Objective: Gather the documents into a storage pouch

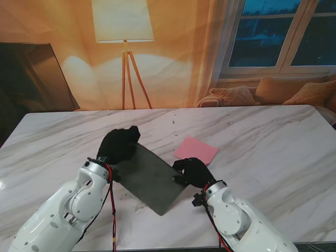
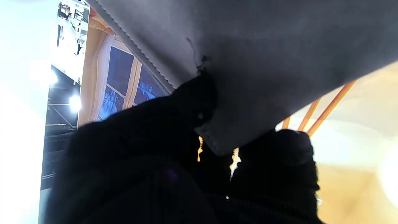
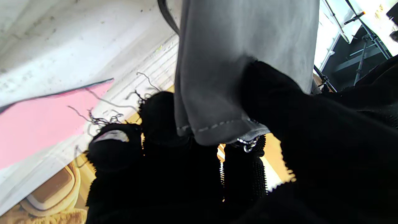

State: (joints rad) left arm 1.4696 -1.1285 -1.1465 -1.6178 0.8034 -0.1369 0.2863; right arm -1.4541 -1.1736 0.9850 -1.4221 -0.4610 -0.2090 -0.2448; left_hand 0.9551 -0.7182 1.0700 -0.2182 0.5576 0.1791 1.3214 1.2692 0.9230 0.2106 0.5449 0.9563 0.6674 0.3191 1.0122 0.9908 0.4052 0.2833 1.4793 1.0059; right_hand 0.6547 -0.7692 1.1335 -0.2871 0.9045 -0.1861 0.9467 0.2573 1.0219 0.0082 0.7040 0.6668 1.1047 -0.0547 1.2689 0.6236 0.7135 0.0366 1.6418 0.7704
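1. Marble surface [image 1: 273,142] carries your work, with a lamp [image 1: 123,23] behind.
2. Your grey pouch [image 1: 149,178] is lifted between both hands.
3. Your left hand [image 1: 119,145] pinches its far corner; your right hand [image 1: 192,171] clamps its right edge.
4. A pink document [image 1: 196,150] lies flat just beyond your right hand.

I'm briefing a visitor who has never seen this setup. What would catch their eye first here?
Most striking is the dark grey pouch in the middle of the marble table, gripped at opposite ends by the black-gloved left hand and right hand. Next is the pink document, lying flat just beyond the right hand, not yet in the pouch.
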